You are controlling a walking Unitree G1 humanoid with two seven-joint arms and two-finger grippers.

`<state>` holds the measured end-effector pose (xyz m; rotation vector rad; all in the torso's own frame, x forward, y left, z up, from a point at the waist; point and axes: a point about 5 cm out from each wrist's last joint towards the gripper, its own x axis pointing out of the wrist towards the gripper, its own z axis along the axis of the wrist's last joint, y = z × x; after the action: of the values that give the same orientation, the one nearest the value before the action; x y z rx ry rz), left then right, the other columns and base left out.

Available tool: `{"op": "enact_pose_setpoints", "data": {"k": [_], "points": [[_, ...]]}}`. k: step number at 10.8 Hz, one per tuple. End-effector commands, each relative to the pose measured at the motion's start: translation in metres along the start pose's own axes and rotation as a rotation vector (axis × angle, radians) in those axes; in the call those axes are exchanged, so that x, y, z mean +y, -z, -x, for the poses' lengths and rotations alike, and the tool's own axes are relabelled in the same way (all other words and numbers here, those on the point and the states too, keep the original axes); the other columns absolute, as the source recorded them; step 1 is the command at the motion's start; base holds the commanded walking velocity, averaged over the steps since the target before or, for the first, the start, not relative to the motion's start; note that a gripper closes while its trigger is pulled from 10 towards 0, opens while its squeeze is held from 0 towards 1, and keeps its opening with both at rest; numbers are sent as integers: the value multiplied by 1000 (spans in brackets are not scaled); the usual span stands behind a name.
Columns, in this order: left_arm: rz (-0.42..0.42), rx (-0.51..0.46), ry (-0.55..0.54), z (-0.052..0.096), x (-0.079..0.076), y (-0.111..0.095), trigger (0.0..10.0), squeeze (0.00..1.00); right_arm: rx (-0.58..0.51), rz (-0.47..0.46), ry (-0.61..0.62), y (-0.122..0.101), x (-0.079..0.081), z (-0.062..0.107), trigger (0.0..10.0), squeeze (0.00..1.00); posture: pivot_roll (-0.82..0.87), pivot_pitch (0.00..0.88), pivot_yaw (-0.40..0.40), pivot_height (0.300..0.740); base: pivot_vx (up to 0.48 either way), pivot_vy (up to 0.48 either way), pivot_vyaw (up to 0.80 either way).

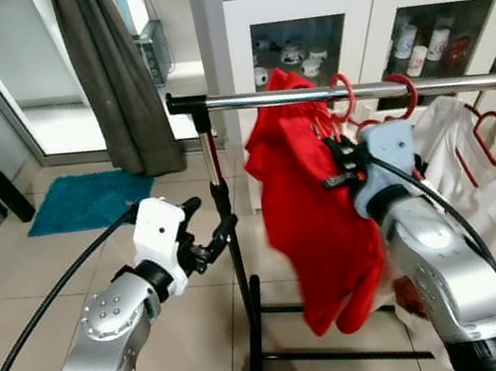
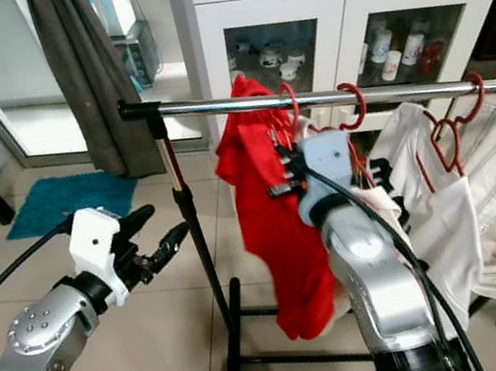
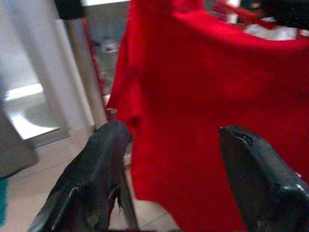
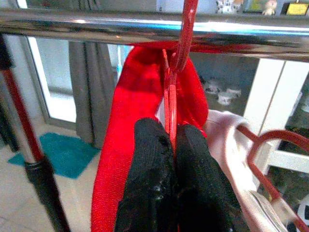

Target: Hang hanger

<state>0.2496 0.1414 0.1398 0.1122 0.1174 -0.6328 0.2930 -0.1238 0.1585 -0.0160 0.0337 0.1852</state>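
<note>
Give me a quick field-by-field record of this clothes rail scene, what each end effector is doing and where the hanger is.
rail: chrome bar on a black stand
hanger: red hanger, hook over the rail, carrying a red shirt
right end effector: shut on the red hanger below the rail
left end effector: open, beside the stand's post, holding nothing
other clothes: white garments on red hangers further right

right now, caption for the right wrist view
Right claw shut on a red hanger hooked over the rail, red shirt behind.
</note>
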Motion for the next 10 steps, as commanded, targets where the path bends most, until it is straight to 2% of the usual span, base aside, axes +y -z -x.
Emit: {"op": "enact_pose_setpoints", "data": {"k": [1,2,3,4,6,8,9,10], "points": [[-25,-41,43,-1,-4,-10,10000,0,12,19,1,-3,3,-6,10000,0,-25,0,15,740,0,0,0],[-33,-61,97,-2,-10,-15,10000,0,60,45,6,-2,7,-20,10000,0,-23,0,17,740,0,0,0],[-45,-71,146,-1,-15,-20,10000,0,169,68,23,6,9,-33,10000,0,-16,0,11,740,0,0,0],[-47,-64,150,0,-16,-18,10000,0,247,75,17,14,10,-34,10000,0,-10,0,5,740,0,0,0],[-47,-51,146,3,-15,-16,10000,0,323,81,-13,27,15,-29,10000,0,-4,0,0,740,0,0,0],[-46,-48,148,4,-15,-16,10000,0,320,67,-19,28,17,-30,10000,0,-6,0,3,740,0,0,0],[-45,-48,147,3,-14,-16,10000,0,225,69,-37,16,17,-31,10000,1000,-11,0,8,740,0,0,0],[-41,-51,143,2,-14,-16,10000,0,171,59,-62,9,17,-30,10000,1000,-12,0,10,740,0,0,0]]}}
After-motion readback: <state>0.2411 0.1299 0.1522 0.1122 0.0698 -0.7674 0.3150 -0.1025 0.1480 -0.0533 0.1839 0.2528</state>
